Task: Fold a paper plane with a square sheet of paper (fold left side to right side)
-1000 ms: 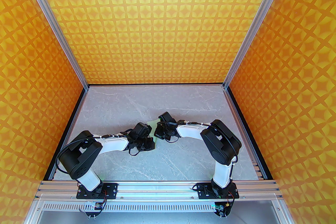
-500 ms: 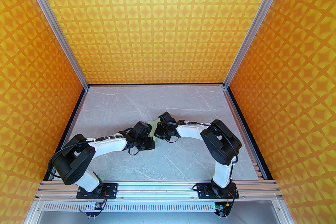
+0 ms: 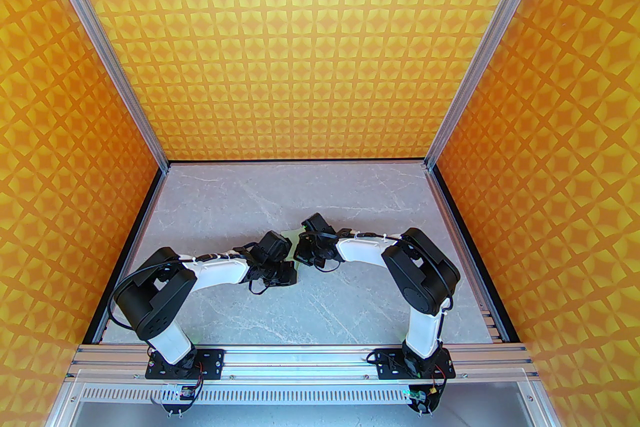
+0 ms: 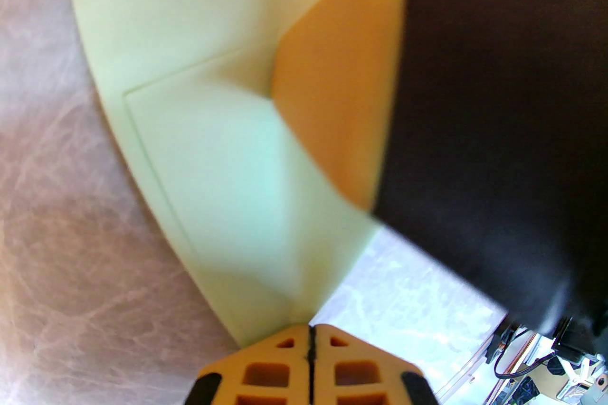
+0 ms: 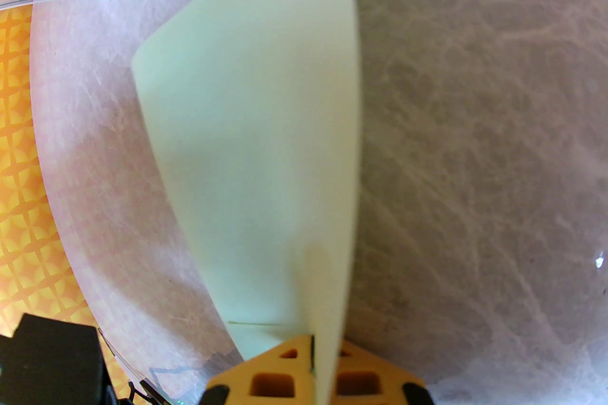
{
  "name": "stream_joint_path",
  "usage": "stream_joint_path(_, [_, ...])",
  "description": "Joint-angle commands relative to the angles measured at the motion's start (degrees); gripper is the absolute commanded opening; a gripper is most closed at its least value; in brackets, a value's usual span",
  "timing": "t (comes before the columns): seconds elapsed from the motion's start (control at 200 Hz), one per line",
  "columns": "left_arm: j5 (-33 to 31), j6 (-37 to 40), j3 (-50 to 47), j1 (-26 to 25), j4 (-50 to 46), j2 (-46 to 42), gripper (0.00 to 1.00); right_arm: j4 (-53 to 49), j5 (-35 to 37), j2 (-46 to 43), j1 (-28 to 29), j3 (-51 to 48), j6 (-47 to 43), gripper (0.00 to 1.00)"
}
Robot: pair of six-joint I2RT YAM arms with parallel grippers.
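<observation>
From nine o'clock, the left jaws, orange and latticed, are pressed together on a corner of the thin, creased, pale mint square sheet of paper (image 4: 190, 37), bowed over the marbled grey table (image 3: 350, 194); at three o'clock it is pinched by the right jaws
</observation>
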Motion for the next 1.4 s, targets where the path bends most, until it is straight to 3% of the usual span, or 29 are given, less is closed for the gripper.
stream_joint_path(0.0, [-0.74,0.71,-0.96,0.70,-0.79,-3.94,0.08,-2.38,1.64,-0.80,0.04,0.73,-0.19,0.00])
stream_joint_path(0.13, [-0.71,0.57,0.06,3.22,-1.27,-6.46,0.11,-3.82,2.42,-1.51,-0.18,0.95,-0.68,0.00])
stream_joint_path(0.225, [-0.74,1.03,1.19,4.35,-1.16,-5.30,0.19,-5.06,3.00,-2.11,-0.37,1.22,-1.25,0.00])
stream_joint_path(0.4, [0.51,-0.18,2.89,7.96,2.27,-0.89,0.18,-6.01,3.18,-2.31,-0.55,1.51,-1.59,0.00])
stream_joint_path(1.18, [2.35,-1.07,7.34,7.99,2.44,9.16,0.13,-4.17,2.17,-2.17,-0.55,0.68,-1.09,0.00])
stream_joint_path(1.24, [2.27,-1.21,7.39,7.94,2.27,9.37,0.13,-4.24,2.17,-2.62,-0.55,0.68,-1.23,0.08])
stream_joint_path(1.395, [2.02,-1.04,8.13,7.89,0.40,10.14,0.12,-5.11,2.49,-4.38,-0.80,0.51,-2.05,0.18])
